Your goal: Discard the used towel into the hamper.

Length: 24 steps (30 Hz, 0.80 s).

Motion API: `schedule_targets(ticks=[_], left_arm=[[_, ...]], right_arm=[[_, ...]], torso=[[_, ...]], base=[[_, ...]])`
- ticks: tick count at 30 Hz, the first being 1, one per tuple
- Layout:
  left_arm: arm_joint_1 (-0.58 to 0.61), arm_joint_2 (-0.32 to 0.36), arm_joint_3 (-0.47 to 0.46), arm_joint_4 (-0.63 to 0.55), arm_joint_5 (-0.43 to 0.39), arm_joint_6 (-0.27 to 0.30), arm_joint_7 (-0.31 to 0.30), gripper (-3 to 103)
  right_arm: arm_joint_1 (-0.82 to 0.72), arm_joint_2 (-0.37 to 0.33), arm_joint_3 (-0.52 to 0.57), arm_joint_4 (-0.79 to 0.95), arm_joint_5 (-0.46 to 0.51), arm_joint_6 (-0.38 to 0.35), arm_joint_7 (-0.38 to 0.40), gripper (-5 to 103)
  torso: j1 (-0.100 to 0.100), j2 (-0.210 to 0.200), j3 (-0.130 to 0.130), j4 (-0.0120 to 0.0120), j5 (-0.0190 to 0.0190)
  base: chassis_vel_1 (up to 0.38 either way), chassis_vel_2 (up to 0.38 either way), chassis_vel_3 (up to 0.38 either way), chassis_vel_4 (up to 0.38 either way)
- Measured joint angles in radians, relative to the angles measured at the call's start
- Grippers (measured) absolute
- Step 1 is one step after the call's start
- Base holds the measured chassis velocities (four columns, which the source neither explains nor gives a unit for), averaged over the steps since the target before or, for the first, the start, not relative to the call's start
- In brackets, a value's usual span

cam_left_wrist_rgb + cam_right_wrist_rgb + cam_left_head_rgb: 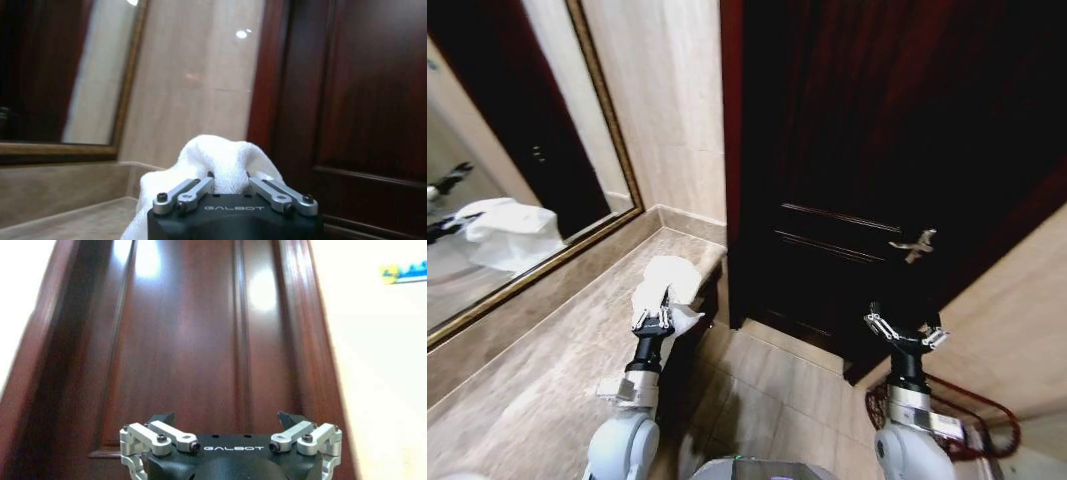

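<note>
Above the marble counter (537, 370), the left pincer (653, 318) grips the white towel (667, 285), right pincer (905, 331) released; the hamper (987, 415) awaits it.

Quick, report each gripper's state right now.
Left gripper: shut on the white towel, over the counter edge.
Right gripper: open, empty, raised before the dark door.

Left gripper (653, 318) clamped on a white towel (667, 282) above the stone counter's (547, 350) far end, right gripper (904, 331) spread apart before the dark wooden door (877, 150), red-brown hamper (982, 420) on the floor beside the right arm.
</note>
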Motion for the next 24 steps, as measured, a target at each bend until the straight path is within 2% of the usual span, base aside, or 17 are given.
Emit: schedule_targets(ticks=[7,24], left_arm=[[0.013,-0.012,0.029,0.029,0.022,-0.019,0.017,9],[0.0,-0.015,0.054,0.059,0.023,-0.023,0.022,9]], right_arm=[[-0.011,0.0,0.001,-0.003,0.003,0.012,-0.001,100],[0.004,0.0,-0.007,-0.011,-0.005,0.006,-0.004,100]], torso=[[0.0,0.0,0.0,0.0001,-0.0001],[0.0,0.0,0.0,0.0002,0.0001]], base=[[-0.117,-0.13,-0.13,-0.127],[-0.133,-0.138,-0.123,-0.123]])
